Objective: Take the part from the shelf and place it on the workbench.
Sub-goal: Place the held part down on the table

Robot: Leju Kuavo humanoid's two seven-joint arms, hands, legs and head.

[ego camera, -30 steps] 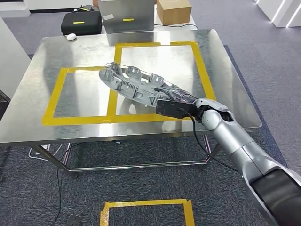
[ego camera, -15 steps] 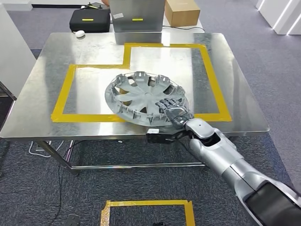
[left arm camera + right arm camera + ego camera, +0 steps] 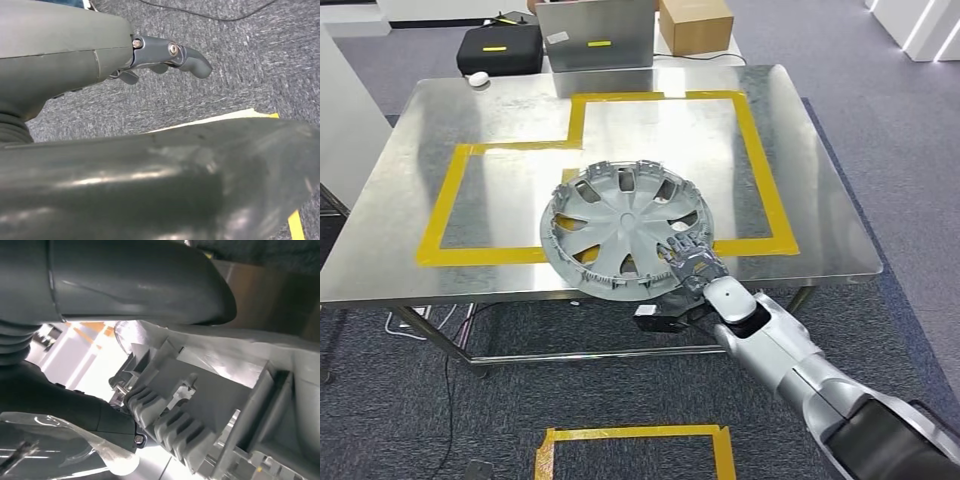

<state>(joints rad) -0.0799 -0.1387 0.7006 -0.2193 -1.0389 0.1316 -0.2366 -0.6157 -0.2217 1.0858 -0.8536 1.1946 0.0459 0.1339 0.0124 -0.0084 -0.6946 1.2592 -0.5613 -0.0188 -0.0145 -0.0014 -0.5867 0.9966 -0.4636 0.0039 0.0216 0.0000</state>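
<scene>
1. My right hand (image 3: 690,262) grips the near right rim of the silver hubcap (image 3: 626,225), its fingers (image 3: 681,248) lying over the hubcap's inner face.
2. The hubcap is face down over the near edge of the steel counter (image 3: 410,150), tilted a little; I cannot tell whether it touches the surface.
3. It overlaps the yellow tape outline (image 3: 441,205) at the near middle of the counter.
4. In my right wrist view, the ribbed clips on the hubcap's (image 3: 196,405) back sit close against my fingers (image 3: 143,280).
5. My left hand (image 3: 166,55) hangs over grey carpet (image 3: 234,60), fingers apart and holding nothing.
6. Beyond the counter's far edge stand a black case (image 3: 497,50), a grey metal box (image 3: 599,35) and a cardboard box (image 3: 695,22).
</scene>
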